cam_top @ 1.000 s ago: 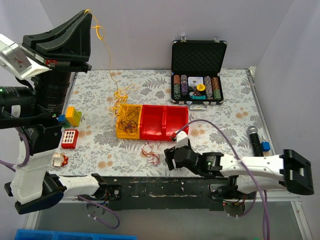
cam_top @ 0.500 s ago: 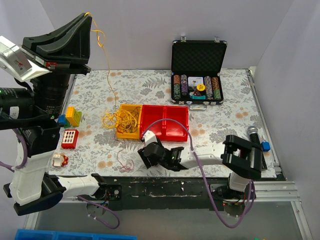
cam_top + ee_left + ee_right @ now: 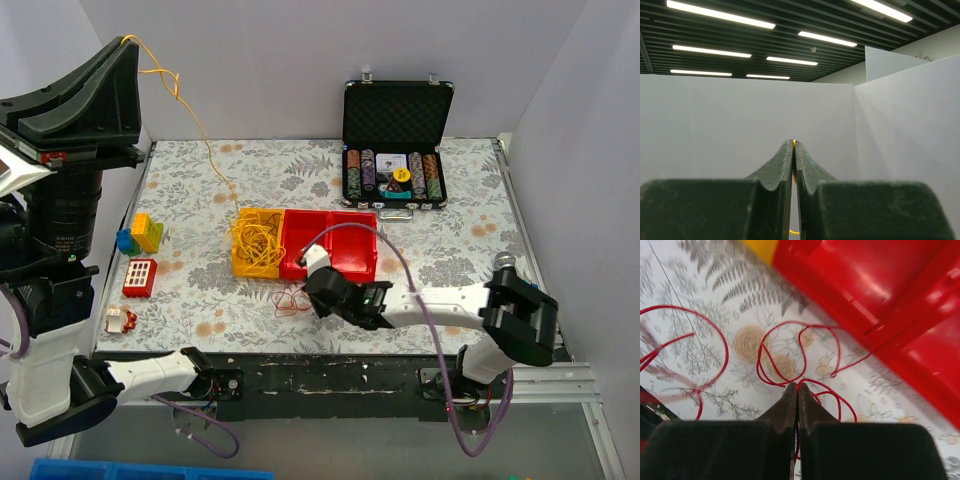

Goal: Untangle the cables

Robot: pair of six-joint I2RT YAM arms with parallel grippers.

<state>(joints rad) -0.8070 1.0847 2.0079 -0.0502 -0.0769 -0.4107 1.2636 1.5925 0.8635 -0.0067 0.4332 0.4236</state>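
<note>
My left gripper [image 3: 127, 42] is raised high at the far left, shut on the end of a yellow cable [image 3: 190, 122]. In the left wrist view that yellow cable [image 3: 794, 145] shows as a sliver between the closed fingertips [image 3: 794, 143]. It hangs down to a yellow snarl [image 3: 258, 240] in the yellow bin [image 3: 238, 262]. My right gripper [image 3: 305, 290] is low on the table, just in front of the red tray [image 3: 352, 262]. It is shut [image 3: 797, 386] on a thin red cable [image 3: 812, 332] that lies in loose loops [image 3: 287, 300] on the floral cloth.
An open black case of poker chips [image 3: 397, 150] stands at the back right. Toy blocks [image 3: 146, 231], a red-and-white block [image 3: 139, 277] and a small object [image 3: 118, 320] lie at the left. A microphone [image 3: 505, 264] lies at the right edge.
My right gripper has closed on the red cable after sweeping across the front of the bins. The left arm has swung further left, pulling the yellow cable with it.
</note>
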